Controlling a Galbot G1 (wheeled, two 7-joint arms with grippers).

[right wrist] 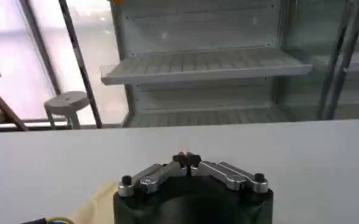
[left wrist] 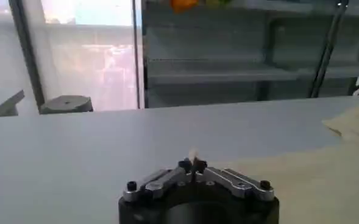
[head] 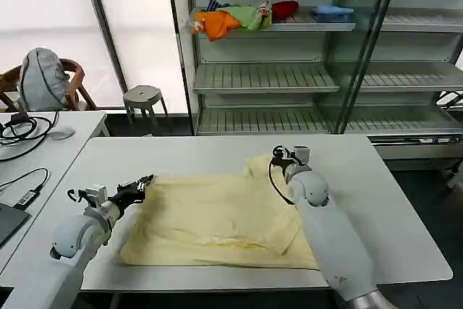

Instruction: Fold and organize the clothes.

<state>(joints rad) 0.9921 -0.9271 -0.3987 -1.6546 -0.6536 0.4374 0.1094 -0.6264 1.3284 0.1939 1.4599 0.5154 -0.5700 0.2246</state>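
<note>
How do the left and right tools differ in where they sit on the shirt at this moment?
The left tool is at the pale yellow T-shirt's left edge, near its far left corner; the right tool is at the far edge, toward the shirt's right side. The left arm reaches in low from the near left; the right arm lies across the shirt's right part. Shared: both tools look shut, each seemingly pinching fabric, on the white table.

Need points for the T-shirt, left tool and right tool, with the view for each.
T-shirt (head: 217, 218), head view, middle of the yellow body panel.
left tool (head: 148, 179), head view, at its tips by the shirt's left edge.
right tool (right wrist: 187, 159), right wrist view, between the closed tips.
</note>
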